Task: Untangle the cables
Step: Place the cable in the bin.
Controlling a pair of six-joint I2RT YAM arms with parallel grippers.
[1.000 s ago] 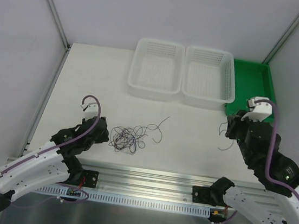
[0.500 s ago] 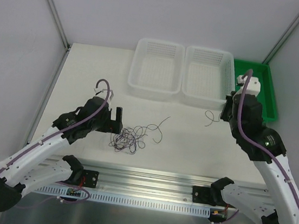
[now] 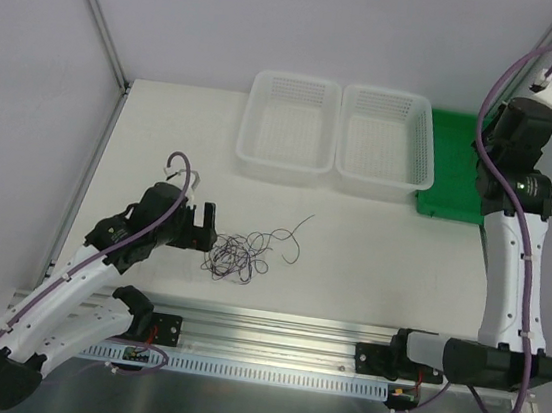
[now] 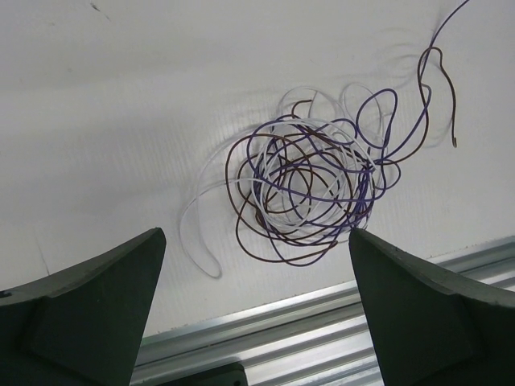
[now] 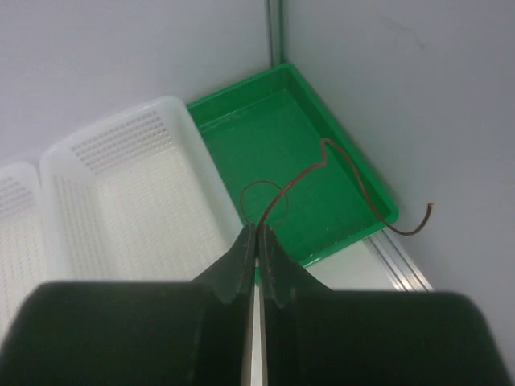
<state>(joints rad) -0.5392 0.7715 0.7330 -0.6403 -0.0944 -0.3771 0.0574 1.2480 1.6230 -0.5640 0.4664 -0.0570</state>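
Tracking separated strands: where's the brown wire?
Right wrist view: the brown wire is pinched in the right gripper, held above the green tray, right of the white baskets.

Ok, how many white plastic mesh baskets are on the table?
2, side by side at the white table's far edge: the left white mesh basket, and the right white mesh basket beside the green plastic tray.

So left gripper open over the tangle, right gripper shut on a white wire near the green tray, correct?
No, the wire in the right gripper is brown, not white; the right wrist view shows it. The rest stands: left gripper open over the tangle, right gripper shut on that wire near the green tray.
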